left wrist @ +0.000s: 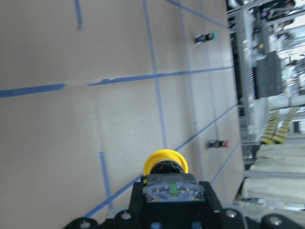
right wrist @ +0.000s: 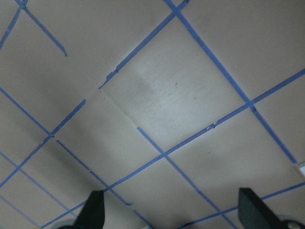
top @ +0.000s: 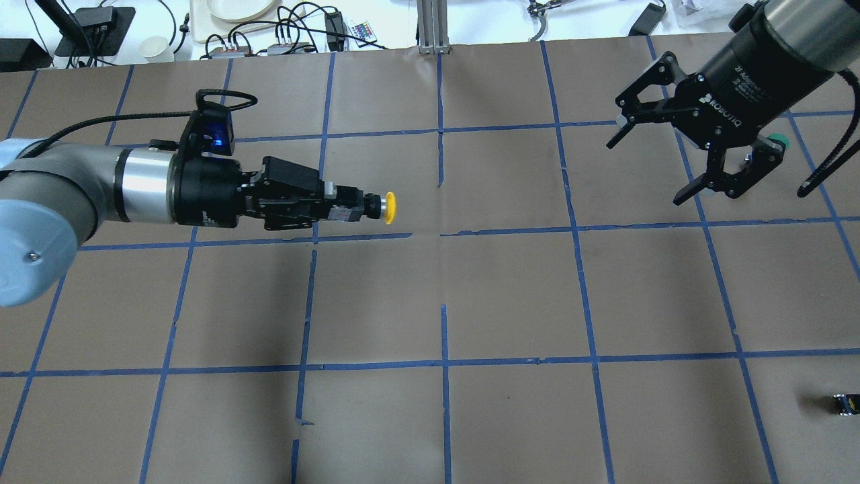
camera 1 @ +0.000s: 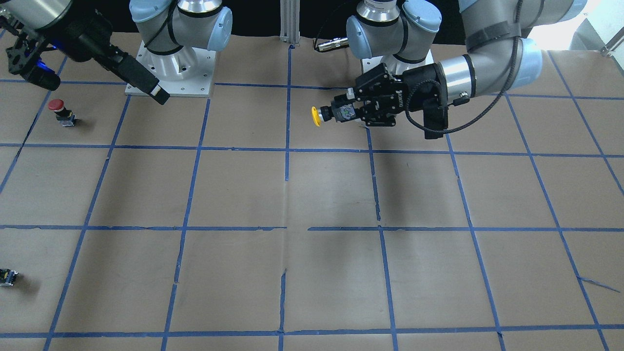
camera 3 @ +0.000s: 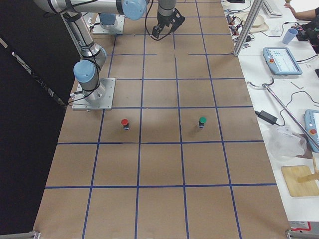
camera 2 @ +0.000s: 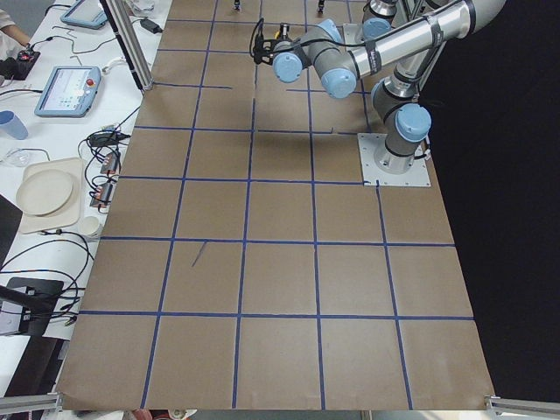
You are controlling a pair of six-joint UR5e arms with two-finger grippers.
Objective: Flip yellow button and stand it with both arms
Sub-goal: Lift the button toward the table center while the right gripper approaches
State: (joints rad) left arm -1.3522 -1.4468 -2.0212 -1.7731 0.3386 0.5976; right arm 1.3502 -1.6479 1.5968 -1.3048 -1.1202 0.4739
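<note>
The yellow button [top: 386, 207] is held sideways above the table, its yellow cap pointing away from the wrist toward the table's middle. My left gripper [top: 339, 205] is shut on its black and grey body. It also shows in the front-facing view [camera 1: 318, 116] and in the left wrist view [left wrist: 165, 163], sticking out beyond the fingers. My right gripper [top: 641, 173] is open and empty, raised over the far right of the table, well apart from the button. In the right wrist view its fingertips [right wrist: 95, 212] frame bare table.
A red-capped button [camera 1: 57, 109] stands near my right arm's base. A green-capped button [camera 3: 202, 121] stands farther out, partly hidden behind my right gripper in the overhead view. Blue tape lines grid the brown table [top: 510, 296].
</note>
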